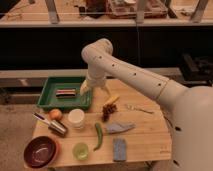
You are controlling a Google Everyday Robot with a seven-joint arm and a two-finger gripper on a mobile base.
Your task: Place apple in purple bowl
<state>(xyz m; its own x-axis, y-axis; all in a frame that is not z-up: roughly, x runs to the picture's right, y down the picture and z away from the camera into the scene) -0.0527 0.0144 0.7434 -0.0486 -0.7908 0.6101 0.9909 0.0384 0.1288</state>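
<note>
The apple (55,114) is a small orange-red fruit on the wooden table, at the left, just in front of the green tray. The purple bowl (41,151) sits at the table's front left corner, in front of the apple. It holds nothing that I can see. My gripper (86,88) hangs at the end of the white arm over the right edge of the green tray. It is behind and to the right of the apple, well apart from it and from the bowl.
The green tray (52,95) holds a dark bar (66,92). Near the apple are a white cup (76,119) and a lying metal utensil (57,126). Also on the table are a green pepper (98,135), a light green cup (80,150), grapes (107,111), a banana (112,100), a fork (136,107), a grey cloth (120,127) and a blue sponge (119,149).
</note>
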